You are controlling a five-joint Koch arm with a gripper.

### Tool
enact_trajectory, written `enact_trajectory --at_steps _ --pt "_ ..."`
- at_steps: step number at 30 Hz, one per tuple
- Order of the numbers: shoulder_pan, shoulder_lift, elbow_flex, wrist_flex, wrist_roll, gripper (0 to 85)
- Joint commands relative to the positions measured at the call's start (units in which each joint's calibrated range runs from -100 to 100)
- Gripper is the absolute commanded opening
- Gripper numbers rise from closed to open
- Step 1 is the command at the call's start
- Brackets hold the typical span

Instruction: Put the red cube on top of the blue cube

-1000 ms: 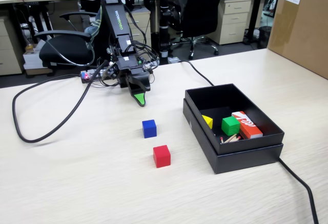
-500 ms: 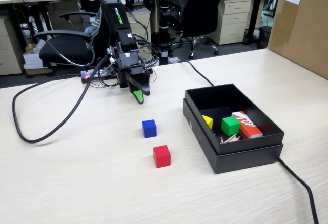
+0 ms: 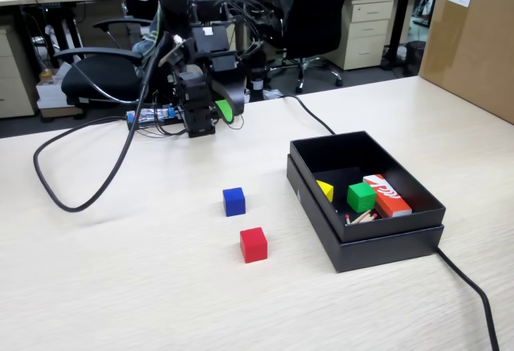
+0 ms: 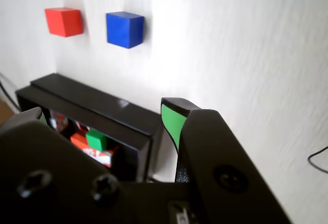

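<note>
Gripper [image 3: 226,112] raised at the far side of the table [image 3: 120,287], well apart from both cubes, holding nothing; the claw stands open, both fingers showing wide apart in the wrist view. Red cube [image 3: 254,244] resting on the bare table nearer the fixed camera, blue cube [image 3: 234,201] just beyond it and slightly left, close together but not touching. Stacking not yet begun. Likely trouble from here: a descent on the red cube passing over or beside the blue one, with a finger clipping and shoving it; a grip off-centre on the red cube, tilting it; and, red looking a little larger than blue, a placement off the middle sliding or toppling. To the right, open black box [image 3: 365,242] holding a green cube [image 3: 361,197], a yellow piece [image 3: 325,190], a red-orange box with white markings [image 3: 386,194] and some thin sticks [image 3: 361,217]; a swing too far right likely to catch its rim.
</note>
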Motion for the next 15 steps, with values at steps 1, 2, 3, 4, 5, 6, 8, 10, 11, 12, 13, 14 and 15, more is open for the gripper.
enact_trajectory --at_steps 1,2,3,4,5,6,8,10,11,12,13,14,15 --pt "-1.2 12.7 13.7 -2.4 -0.1 44.7" --pt "-1.3 15.9 16.4 -2.9 -0.1 44.7" --pt "-1.5 18.7 18.7 -3.4 -0.1 44.7" --pt "-1.7 21.8 21.4 -4.2 -0.1 44.7" --pt "-1.9 26.0 25.2 -5.4 -0.1 44.8" --pt "-2.0 29.7 28.4 -5.8 -0.1 44.8" --pt "-2.4 36.9 34.4 -5.8 -0.1 44.8" --pt "-2.5 44.4 39.9 -5.8 -0.1 44.7" --pt "-2.5 47.6 42.3 -5.8 -0.1 44.7" --pt "-2.4 51.2 44.8 -5.9 -0.1 44.8" --pt "-2.5 53.8 46.6 -5.9 -0.1 44.8" --pt "-2.5 56.2 48.0 -5.8 -0.1 44.8" --pt "-2.6 58.2 49.3 -5.8 -0.1 44.8"
